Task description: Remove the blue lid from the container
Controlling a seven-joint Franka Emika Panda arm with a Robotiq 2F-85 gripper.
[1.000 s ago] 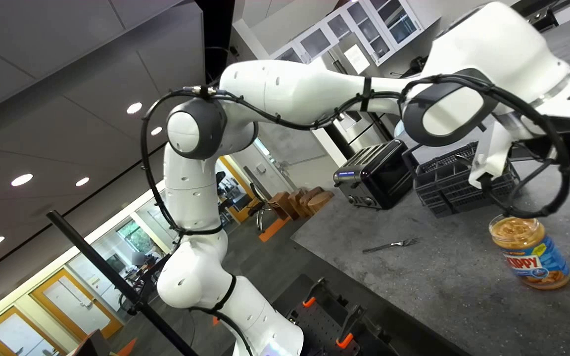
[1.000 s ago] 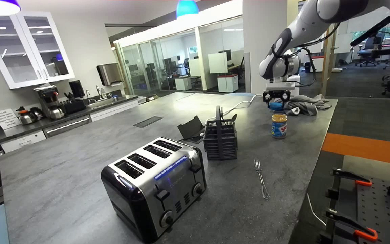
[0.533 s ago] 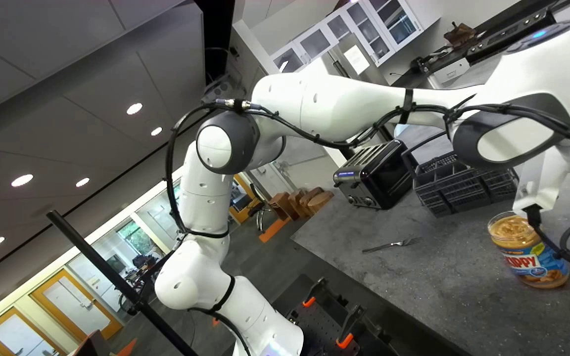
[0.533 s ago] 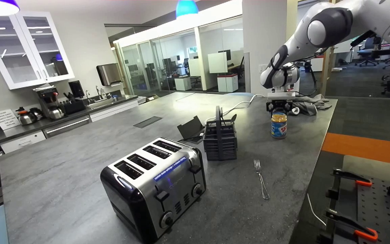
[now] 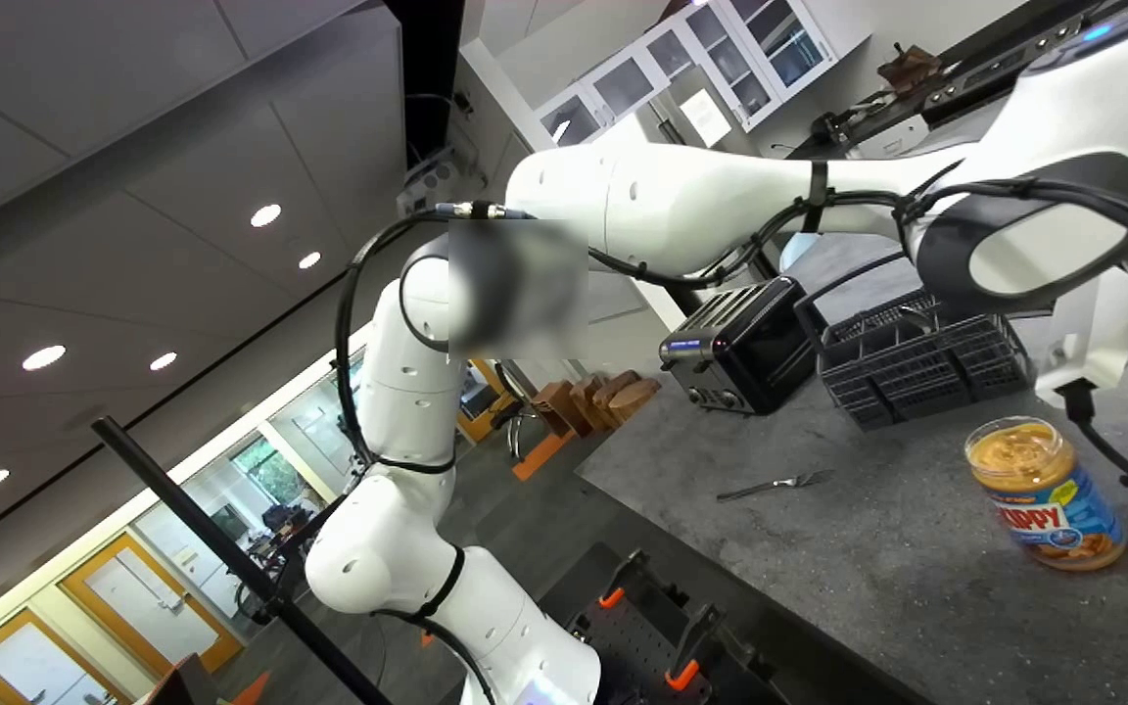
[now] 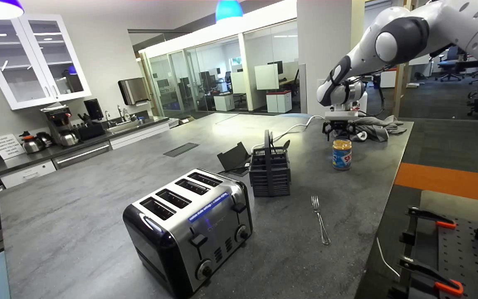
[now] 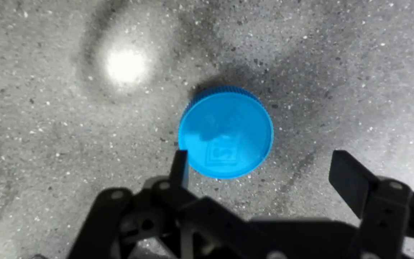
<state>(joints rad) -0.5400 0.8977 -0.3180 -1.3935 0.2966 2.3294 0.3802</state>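
Observation:
The container [image 6: 342, 158], a peanut butter jar with a blue, red and yellow label, stands upright and uncapped on the counter; it also shows in an exterior view [image 5: 1058, 519]. The blue lid [image 7: 225, 133] lies flat on the counter, top up, in the wrist view; it is not visible in either exterior view. My gripper [image 7: 261, 154] is open, its jaws wide apart. The lid shows beyond and between the fingertips, nearer the left one; nothing is held. In an exterior view the gripper [image 6: 339, 133] is low, just behind the jar; it is outside the frame of the tilted exterior view.
A dark wire basket [image 6: 270, 176] with an upright handle and a toaster [image 6: 189, 232] stand near the jar. A fork [image 6: 321, 220] lies on the counter. A grey cloth [image 6: 378, 128] lies behind the gripper, close to the counter's edge. A white cable [image 6: 291, 135] runs nearby.
A second ago the gripper had the blue lid at its jaws above the counter. It went down behind the jar, let go, and has risen slightly, leftward in an exterior view. The jar stayed put.

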